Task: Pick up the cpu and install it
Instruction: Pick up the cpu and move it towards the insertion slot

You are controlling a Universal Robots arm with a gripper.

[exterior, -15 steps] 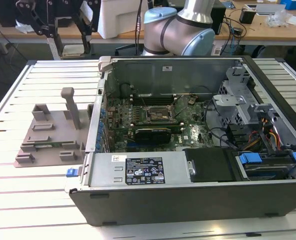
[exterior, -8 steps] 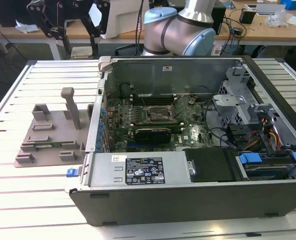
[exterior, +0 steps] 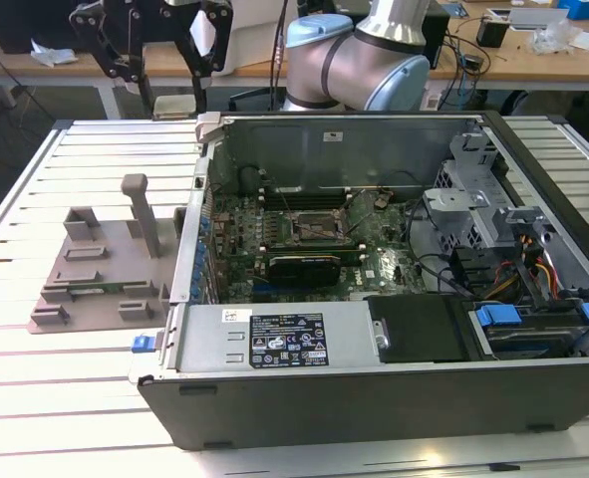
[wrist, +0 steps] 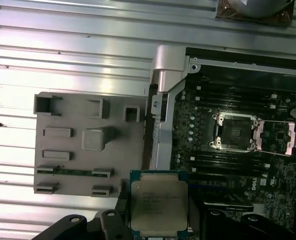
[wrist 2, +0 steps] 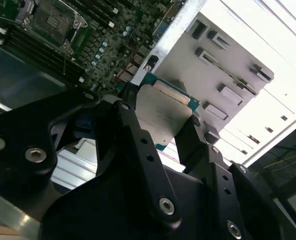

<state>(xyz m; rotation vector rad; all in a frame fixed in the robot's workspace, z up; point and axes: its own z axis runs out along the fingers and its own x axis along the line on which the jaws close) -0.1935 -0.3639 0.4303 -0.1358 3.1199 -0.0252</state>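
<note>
The end effector (wrist 2: pixel 162 122) is holding the cpu (wrist 2: pixel 160 107), one black finger (wrist 2: pixel 132 117) pressed to each of two opposite edges; in both wrist views the chip sits flat between them, silver-grey top showing, green rim peeking out at the sides; the first wrist view has the cpu (wrist: pixel 159 206) up in the air, seen against the seam where the grey fixture tray (wrist: pixel 72 150) meets the metal wall of the open computer case (wrist: pixel 160 125); in the exterior view the end effector (exterior: pixel 169 95) hangs high, at about eleven o'clock from the case (exterior: pixel 374 393) and above its rear corner, with the robot arm (exterior: pixel 364 60) bending in behind at twelve o'clock; the fixture tray (exterior: pixel 95 274) lies on the slatted desk (exterior: pixel 75 398) at nine o'clock from the case, just beside its wall, one upright post rising from it; inside the case the motherboard (exterior: pixel 244 274) lies flat, and the socket (exterior: pixel 309 227) sits toward twelve o'clock of the board, near the rear wall; the first wrist view shows that socket (wrist: pixel 235 131) bare, a metal frame lying just beside it; the cpu is well apart from it, not yet seated; a black card (exterior: pixel 299 267) runs across the board at six o'clock from the socket.
</note>
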